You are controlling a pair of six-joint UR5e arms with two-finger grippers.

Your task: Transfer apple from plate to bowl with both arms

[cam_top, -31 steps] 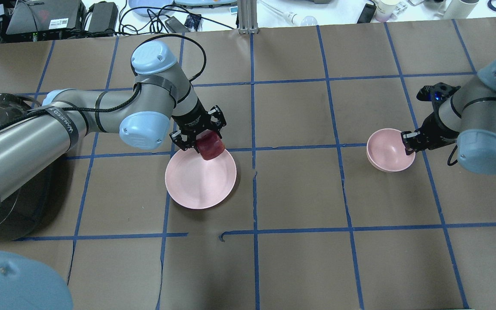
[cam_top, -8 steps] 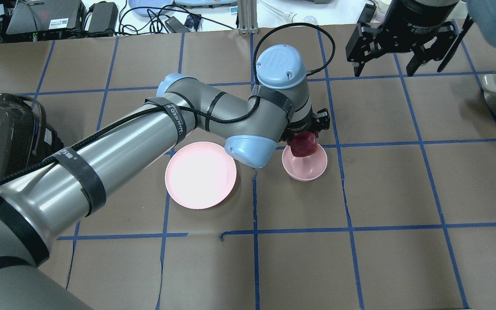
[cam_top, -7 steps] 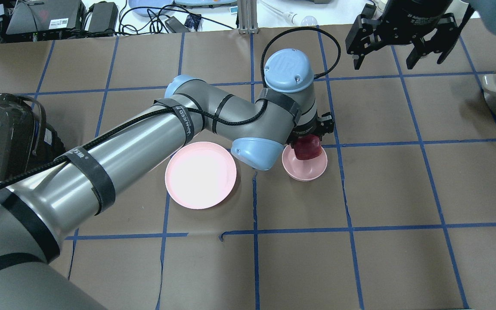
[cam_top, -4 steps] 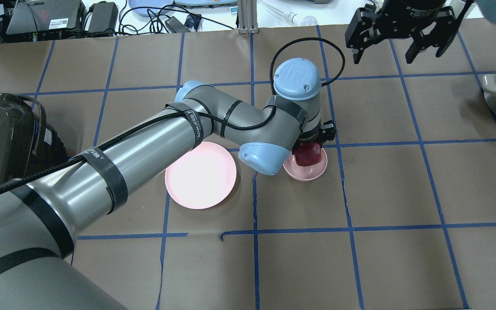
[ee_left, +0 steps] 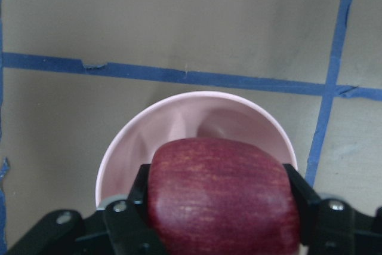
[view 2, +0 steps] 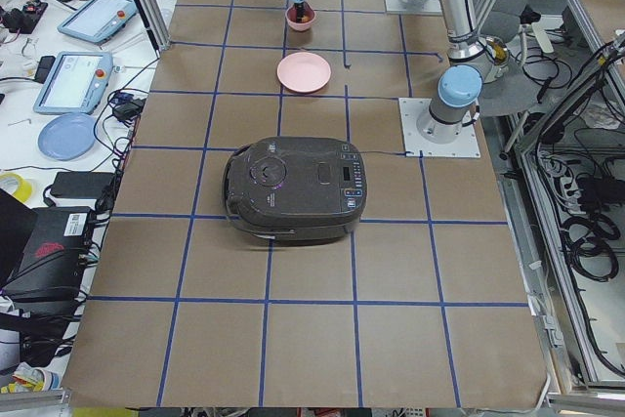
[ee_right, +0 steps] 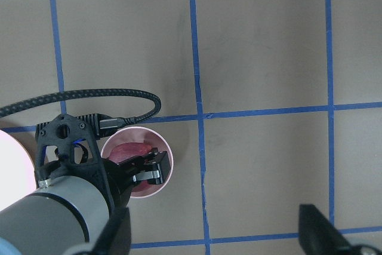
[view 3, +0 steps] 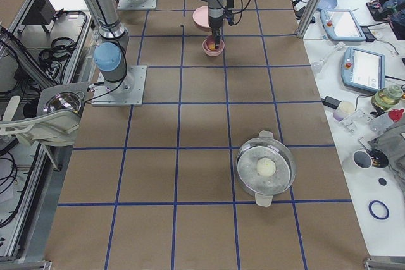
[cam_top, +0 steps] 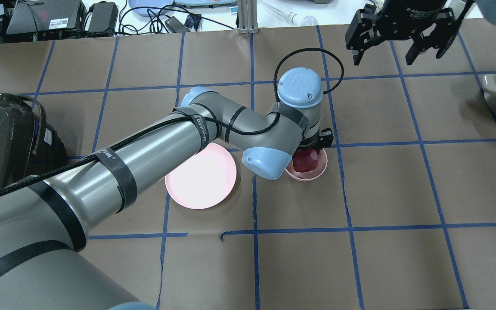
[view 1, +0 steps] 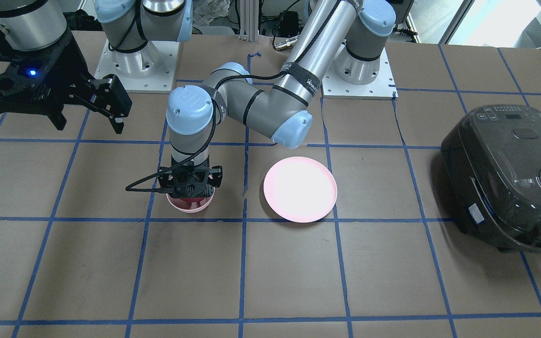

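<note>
One left end effector (view 1: 190, 191) points straight down, clamping apple (ee_left: 221, 198) in bowl (ee_left: 179, 123).

The left arm (cam_top: 153, 146) hides much of the bowl (cam_top: 320, 166) (and the plate's (cam_top: 200, 183) far rim).

One apple (ee_left: 221, 195), one plate (cam_top: 200, 176), one bowl (ee_left: 179, 123), seemingly.

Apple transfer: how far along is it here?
Done: the plate is bare, and the apple is low in the bowl. In hand: the left gripper has its jaws closed on the apple. Left: release and lift away. The right gripper hangs open, well apart.
</note>
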